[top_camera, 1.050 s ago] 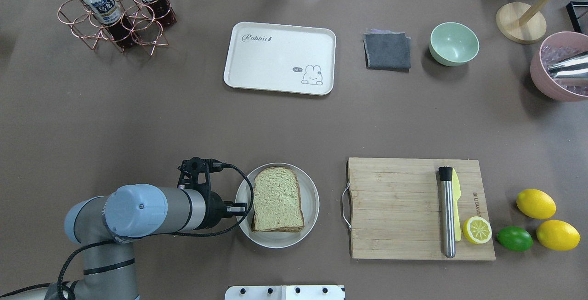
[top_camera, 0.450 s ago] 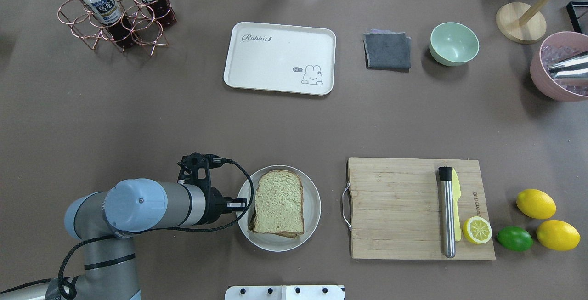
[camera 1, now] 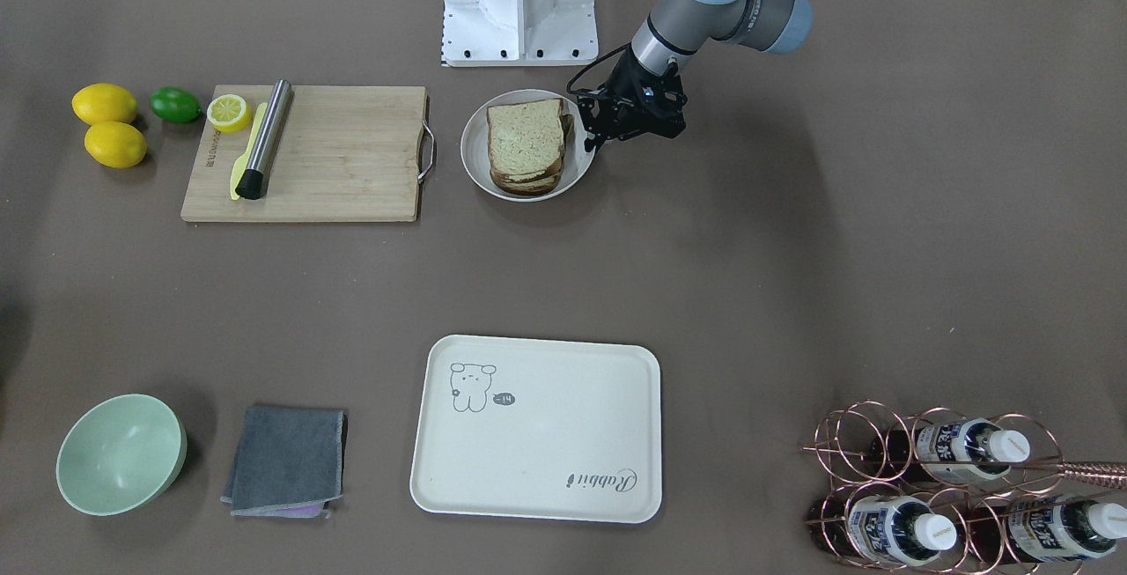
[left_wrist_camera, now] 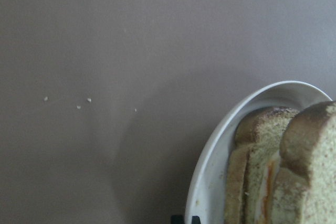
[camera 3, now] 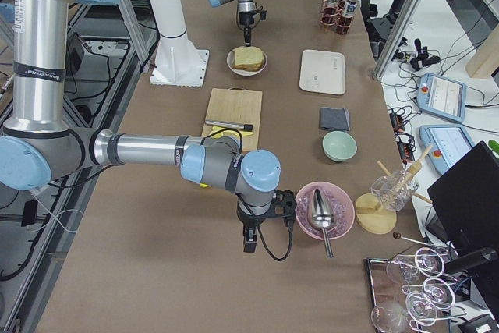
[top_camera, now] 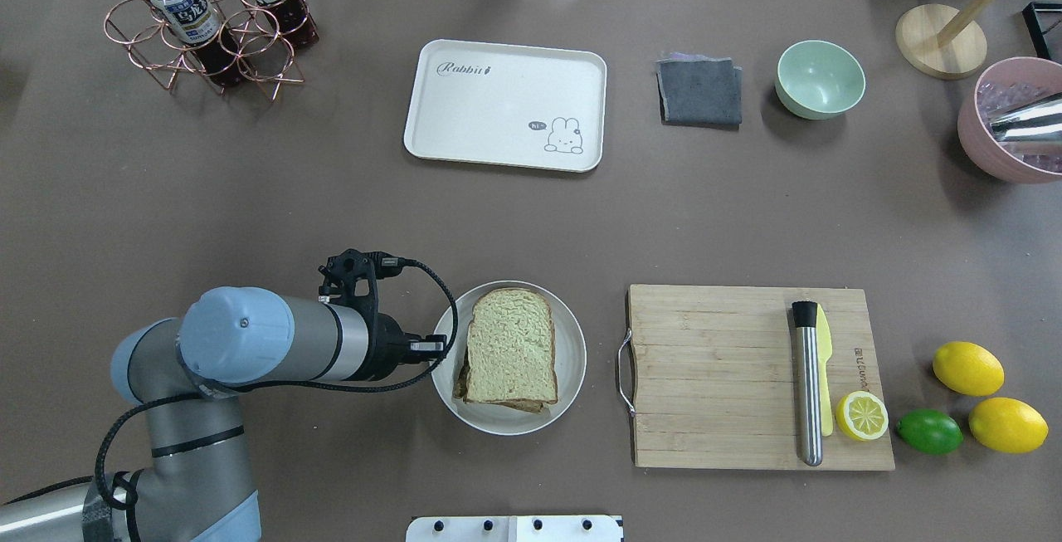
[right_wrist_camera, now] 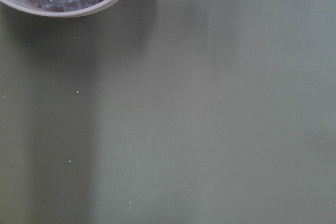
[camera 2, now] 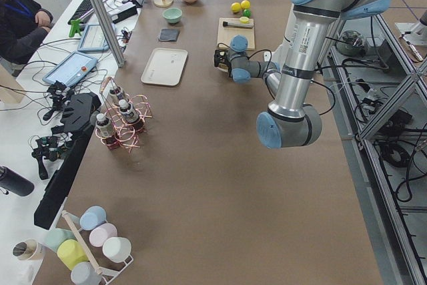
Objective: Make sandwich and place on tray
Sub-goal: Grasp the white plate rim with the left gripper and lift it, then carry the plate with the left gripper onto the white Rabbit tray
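Your left fingers (top_camera: 433, 348) seem pinched on the plate (top_camera: 572, 349) rim, sandwich (top_camera: 510, 347) aboard, just beside the board (top_camera: 722, 376). The tray (top_camera: 504, 102) lies well apart from the board (a long carry): tilt, and the top slice slides. I cannot tell the right fingers' (camera 3: 249, 241) state.

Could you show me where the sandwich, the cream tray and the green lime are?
sandwich (top_camera: 510, 345), overhead view, middle of the top slice.
tray (top_camera: 498, 102), overhead view, bare centre of its floor.
lime (top_camera: 929, 432), overhead view, middle of its green skin.
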Robot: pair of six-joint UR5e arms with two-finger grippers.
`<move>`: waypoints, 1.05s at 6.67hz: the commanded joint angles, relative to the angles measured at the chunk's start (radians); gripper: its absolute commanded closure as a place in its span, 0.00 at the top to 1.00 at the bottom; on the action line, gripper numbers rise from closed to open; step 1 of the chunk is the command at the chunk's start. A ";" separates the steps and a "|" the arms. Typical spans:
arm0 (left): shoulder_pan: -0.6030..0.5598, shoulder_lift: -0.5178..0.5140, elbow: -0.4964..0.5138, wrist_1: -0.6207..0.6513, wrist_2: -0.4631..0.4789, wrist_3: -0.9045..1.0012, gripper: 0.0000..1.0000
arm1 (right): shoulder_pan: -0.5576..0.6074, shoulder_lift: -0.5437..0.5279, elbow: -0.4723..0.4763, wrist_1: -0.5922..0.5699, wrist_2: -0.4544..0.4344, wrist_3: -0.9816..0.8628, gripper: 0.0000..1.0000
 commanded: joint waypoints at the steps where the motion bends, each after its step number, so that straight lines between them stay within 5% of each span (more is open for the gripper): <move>1: -0.118 -0.046 0.027 0.005 -0.099 0.000 0.00 | 0.003 -0.003 -0.001 -0.001 0.000 0.000 1.00; 3: -0.204 -0.174 0.194 0.002 -0.132 -0.003 0.00 | 0.011 -0.002 0.000 0.001 0.001 0.000 1.00; 7: -0.430 -0.392 0.568 -0.006 -0.349 0.046 0.00 | 0.011 -0.003 -0.003 0.001 0.001 0.000 1.00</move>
